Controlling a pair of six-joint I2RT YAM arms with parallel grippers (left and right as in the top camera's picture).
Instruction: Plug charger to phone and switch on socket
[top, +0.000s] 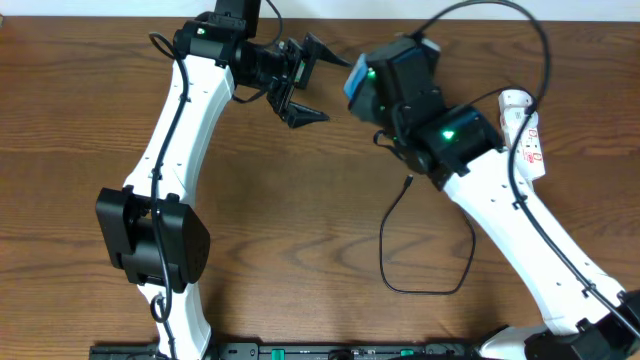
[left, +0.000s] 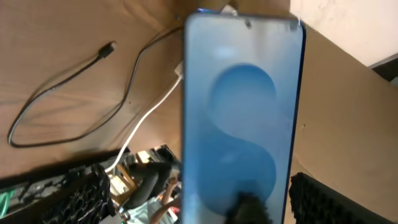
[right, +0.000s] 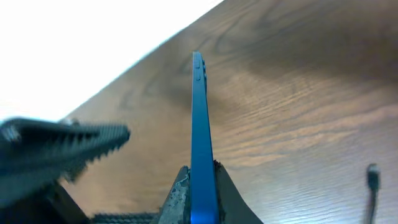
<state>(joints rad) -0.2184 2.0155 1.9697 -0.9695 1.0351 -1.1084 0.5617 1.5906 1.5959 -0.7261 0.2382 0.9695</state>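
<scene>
I saw the right fingers (right: 231, 198) clamped on the phone (right: 199, 112), holding it edge-on above the table (top: 300, 220). The left fingers (top: 298, 112) stood wide apart just beside the phone, gripping nothing. The charger (top: 383, 250) lay looped on the table, its tip free, with the socket (top: 527, 135) off to the right.

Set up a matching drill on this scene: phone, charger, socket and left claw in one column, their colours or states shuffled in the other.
1 phone
2 charger
3 socket
4 left claw

A open, holding nothing
B white with red marks
C clamped in the right claw
D lying loose, tip plugged into nothing

Pairs: 1-C, 2-D, 3-B, 4-A
</scene>
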